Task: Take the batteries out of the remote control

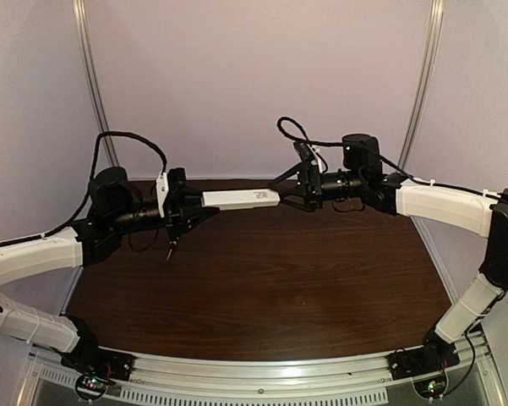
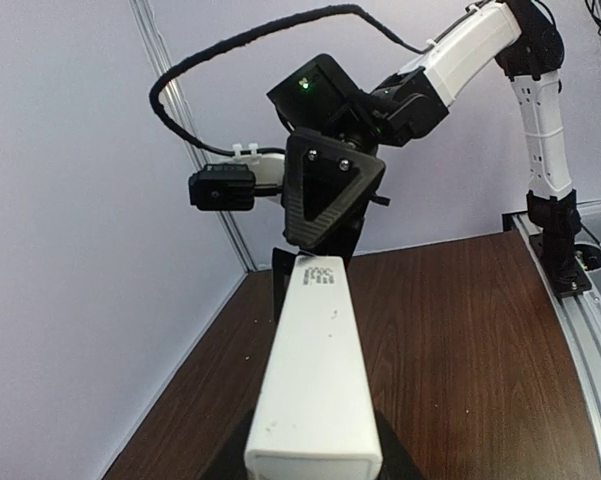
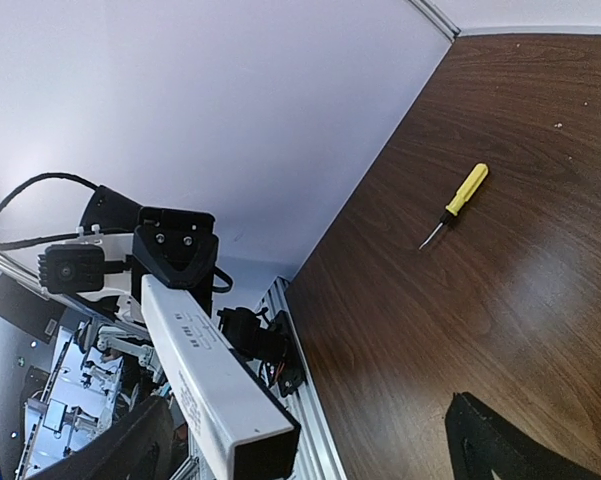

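Observation:
The remote control [image 1: 241, 199], a slim white bar, hangs level above the table between the two arms. My left gripper [image 1: 188, 205] is shut on its left end; in the left wrist view the bar [image 2: 315, 370] runs away from the gripper [image 2: 315, 466], whose fingers are mostly hidden under it. My right gripper [image 1: 290, 189] stands wide open at the bar's other end. In the right wrist view that dark end [image 3: 265, 450] lies between the spread fingers [image 3: 510, 445] of the gripper [image 3: 312, 455], nearer the left one. The batteries are hidden.
A yellow-handled screwdriver [image 3: 458, 200] lies on the brown wooden table [image 1: 270, 288]. White walls close in the back and left sides. A metal rail [image 1: 262, 376] with both arm bases runs along the near edge.

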